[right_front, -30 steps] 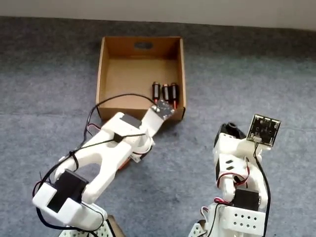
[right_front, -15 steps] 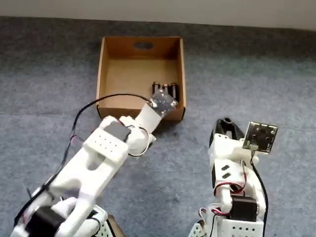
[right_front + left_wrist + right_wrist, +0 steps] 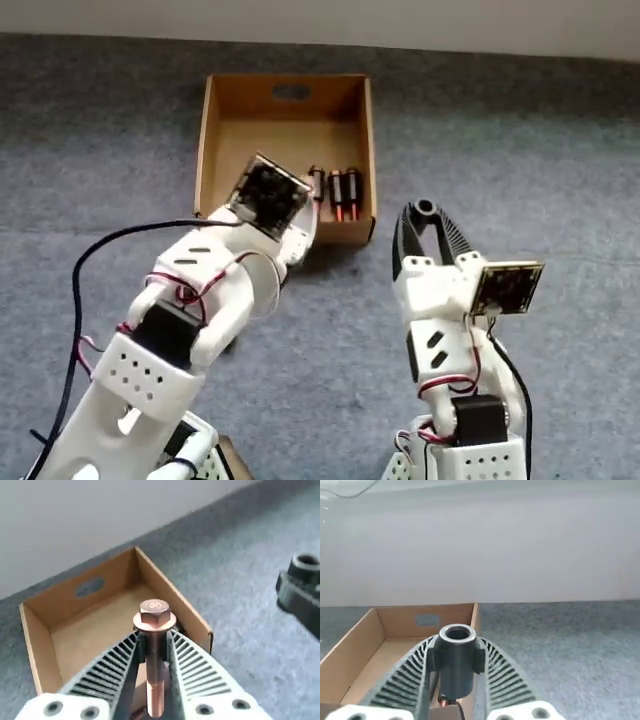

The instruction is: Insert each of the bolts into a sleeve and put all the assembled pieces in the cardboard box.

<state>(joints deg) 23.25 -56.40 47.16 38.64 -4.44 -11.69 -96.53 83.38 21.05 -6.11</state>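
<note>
cardboard box | three assembled pieces inside, by right wall

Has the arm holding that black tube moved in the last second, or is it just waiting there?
Yes. The right gripper, shut on the black cylindrical sleeve, has moved forward and nearer the right wall of the brown cardboard box.
</note>
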